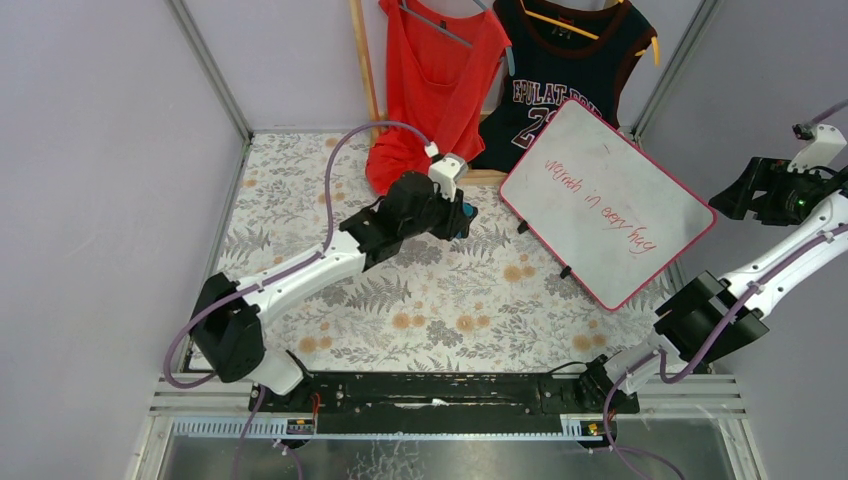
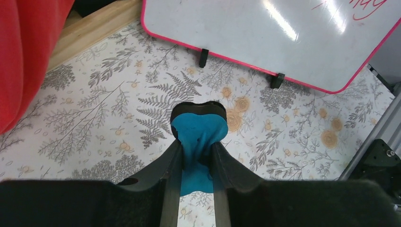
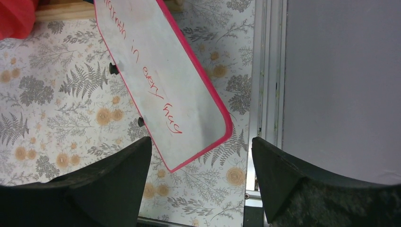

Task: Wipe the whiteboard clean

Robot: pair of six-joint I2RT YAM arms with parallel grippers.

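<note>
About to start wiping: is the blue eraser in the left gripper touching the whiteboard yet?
Apart. Left wrist view shows floral tablecloth between the blue eraser and the whiteboard, clear of its pink edge.

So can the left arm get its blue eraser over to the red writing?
Probably yes: the left gripper, shut on the blue eraser, hangs near the whiteboard, only tablecloth between them.

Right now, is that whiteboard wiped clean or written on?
Written on: red handwriting runs across the whiteboard.
</note>
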